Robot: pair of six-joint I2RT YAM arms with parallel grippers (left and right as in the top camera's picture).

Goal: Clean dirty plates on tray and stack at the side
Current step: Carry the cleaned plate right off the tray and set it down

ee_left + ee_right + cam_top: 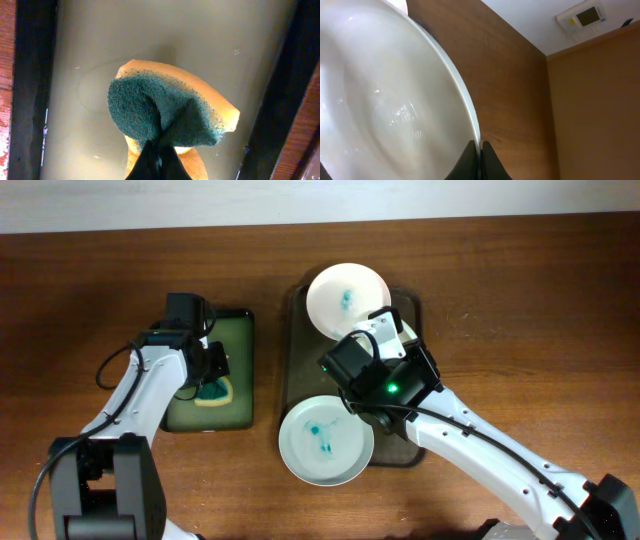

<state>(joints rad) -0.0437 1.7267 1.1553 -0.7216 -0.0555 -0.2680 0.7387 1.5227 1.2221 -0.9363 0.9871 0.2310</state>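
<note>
A dark tray [296, 350] holds two white plates with blue stains. My right gripper [386, 327] is shut on the rim of a third white plate, held up beside the far one [345, 298]. In the right wrist view its fingers [480, 148] pinch that plate's thin rim [385, 100]. The near plate [325, 441] lies at the tray's front and overhangs its edge. My left gripper [212, 373] is shut on a yellow sponge with a green scouring side [214, 391], inside a green basin [236, 340]. In the left wrist view the fingers [159, 152] squeeze the folded sponge [170, 115] over the basin floor [90, 60].
The green basin stands left of the tray with a narrow gap between them. Bare wooden table [530, 310] lies to the right of the tray and along the front. The table's far edge meets a white wall.
</note>
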